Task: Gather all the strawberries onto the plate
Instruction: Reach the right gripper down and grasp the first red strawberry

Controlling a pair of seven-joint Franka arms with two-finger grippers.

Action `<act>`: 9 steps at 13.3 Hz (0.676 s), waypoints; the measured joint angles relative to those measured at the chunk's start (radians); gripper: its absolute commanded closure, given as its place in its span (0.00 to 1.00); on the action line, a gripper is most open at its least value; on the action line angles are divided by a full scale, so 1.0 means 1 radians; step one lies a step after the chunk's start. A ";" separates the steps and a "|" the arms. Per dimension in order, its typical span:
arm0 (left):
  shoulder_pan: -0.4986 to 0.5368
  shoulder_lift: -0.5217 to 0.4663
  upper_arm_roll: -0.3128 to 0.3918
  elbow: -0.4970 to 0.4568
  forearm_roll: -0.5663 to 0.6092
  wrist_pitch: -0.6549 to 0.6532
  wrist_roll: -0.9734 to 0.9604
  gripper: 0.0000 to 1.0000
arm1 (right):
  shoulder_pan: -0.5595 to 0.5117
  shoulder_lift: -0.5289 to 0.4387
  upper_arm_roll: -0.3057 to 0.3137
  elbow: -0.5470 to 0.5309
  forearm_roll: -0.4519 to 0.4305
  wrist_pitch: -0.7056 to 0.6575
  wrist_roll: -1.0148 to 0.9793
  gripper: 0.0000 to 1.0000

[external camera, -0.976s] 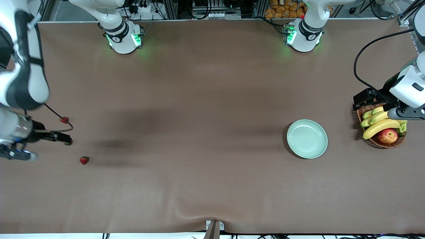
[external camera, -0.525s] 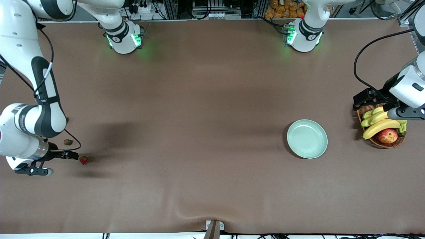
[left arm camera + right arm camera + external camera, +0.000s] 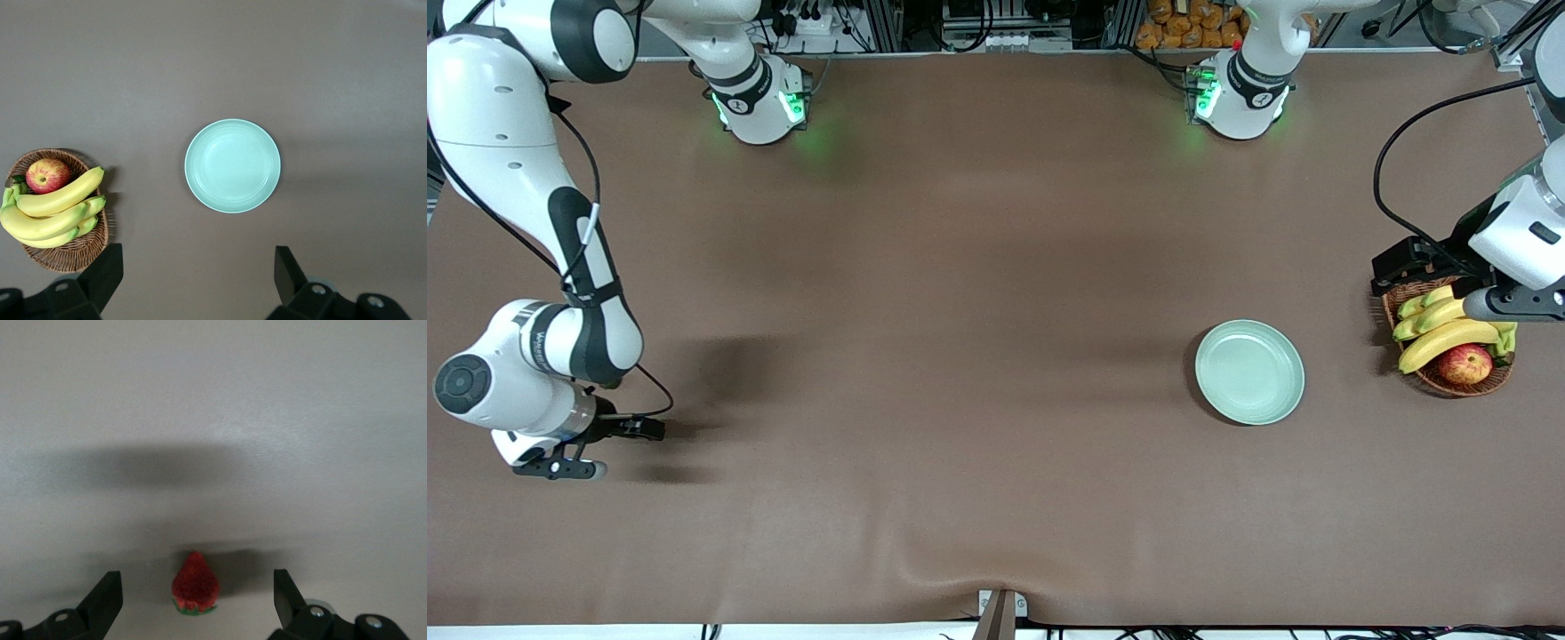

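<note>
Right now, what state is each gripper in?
Left gripper: open, holding nothing, up over the basket end of the table.
Right gripper: open, fingers either side of a strawberry, not yet closed on it.

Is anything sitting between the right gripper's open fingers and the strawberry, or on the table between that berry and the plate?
Nothing visible. The right gripper is open with the strawberry between its fingers, nothing in the gap. Bare table runs from there to the plate; the basket lies past the plate, toward the left arm's end.

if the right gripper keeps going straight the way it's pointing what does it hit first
Most likely the strawberry: the right gripper is open with its fingers either side of the berry, which lies on the table. How much gap remains is unclear.
</note>
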 measured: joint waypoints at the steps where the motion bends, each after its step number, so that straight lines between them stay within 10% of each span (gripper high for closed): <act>1: 0.001 0.000 0.000 0.000 0.000 0.002 0.000 0.00 | 0.004 0.003 0.000 0.000 0.000 0.000 0.005 0.00; 4: 0.000 0.000 0.000 0.000 0.000 0.004 0.000 0.00 | 0.009 0.017 0.001 0.000 0.000 -0.002 0.008 0.00; 5: 0.000 0.000 0.000 0.000 0.000 0.005 0.000 0.00 | 0.009 0.022 0.000 0.000 0.000 -0.003 0.008 0.28; 6: 0.000 0.000 0.000 0.000 0.000 0.005 0.000 0.00 | 0.009 0.025 0.000 0.000 0.000 -0.005 0.008 0.79; 7: 0.002 0.000 0.000 0.000 0.000 0.005 0.000 0.00 | 0.009 0.026 0.000 0.000 0.000 -0.009 0.008 1.00; 9: 0.003 0.000 0.000 0.000 0.000 0.010 0.000 0.00 | 0.008 0.027 -0.002 0.000 0.000 -0.016 0.008 1.00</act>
